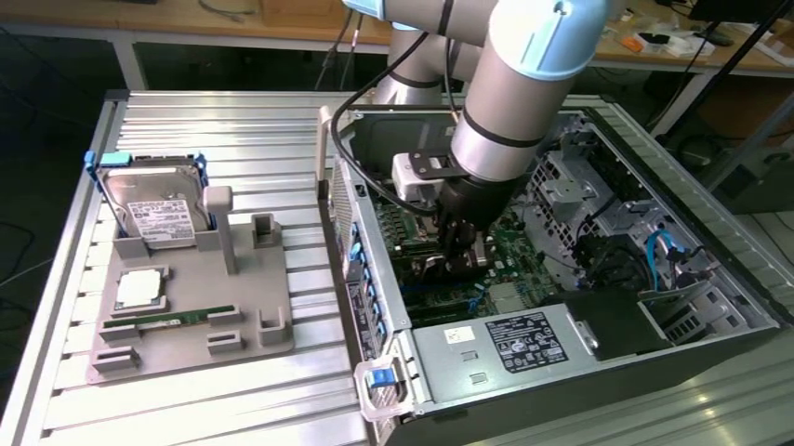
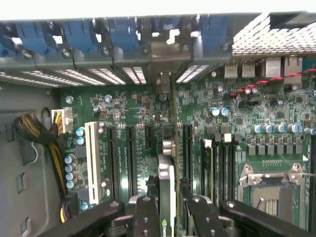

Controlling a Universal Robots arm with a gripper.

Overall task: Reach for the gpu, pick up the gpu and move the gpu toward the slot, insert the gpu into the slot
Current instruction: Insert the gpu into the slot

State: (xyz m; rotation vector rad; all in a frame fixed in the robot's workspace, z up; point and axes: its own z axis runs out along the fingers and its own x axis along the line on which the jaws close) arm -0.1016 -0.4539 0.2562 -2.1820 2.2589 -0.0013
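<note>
You're in a robotics lab: a ribbed metal counter (image 1: 199, 121) carries an open PC case (image 1: 341, 200), an arm (image 1: 522, 84) reaches into the case, and wooden benches (image 1: 162, 19) stand beyond it.

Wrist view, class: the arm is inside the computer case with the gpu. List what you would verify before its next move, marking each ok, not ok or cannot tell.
1. gpu gripped between the fingers: ok, held edge-on.
2. Card upright over the motherboard: ok.
3. Card parallel to the black expansion slots: ok.
4. Slot under the card in sight: cannot tell, the card hides it.
5. Card fully seated: cannot tell.
6. Cable bundle away from the card: ok, well off to one side.
</note>
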